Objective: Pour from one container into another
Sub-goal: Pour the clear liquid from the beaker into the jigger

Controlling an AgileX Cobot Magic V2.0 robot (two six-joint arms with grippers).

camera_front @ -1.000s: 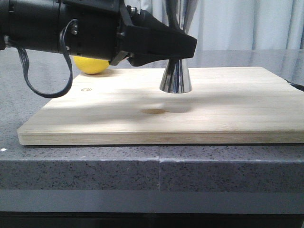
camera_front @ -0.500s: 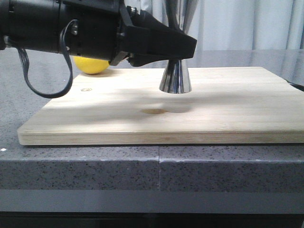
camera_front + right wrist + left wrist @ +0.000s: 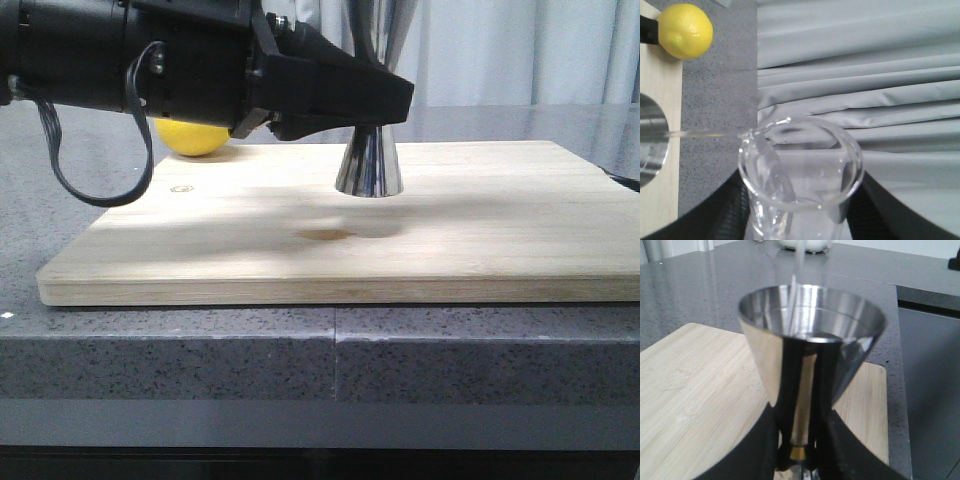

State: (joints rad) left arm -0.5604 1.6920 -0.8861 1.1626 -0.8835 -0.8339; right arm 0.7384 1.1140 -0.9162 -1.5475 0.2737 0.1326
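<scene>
Left hand (image 3: 385, 95) pinching jigger (image 3: 369, 165) at its waist, jigger upright above the wooden board (image 3: 480, 230). Right hand (image 3: 800, 220) clamped on tilted beaker (image 3: 800, 170), thin clear stream (image 3: 705, 132) running from its lip into jigger cup. Lemon (image 3: 190, 137) on back left corner of board.

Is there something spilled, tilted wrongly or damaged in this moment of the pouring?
Nothing stands out. The stream from the tilted beaker falls inside the jigger, which is held upright above the board in the left tool. A small dark spot on the board looks like wood grain, not clearly a spill.
</scene>
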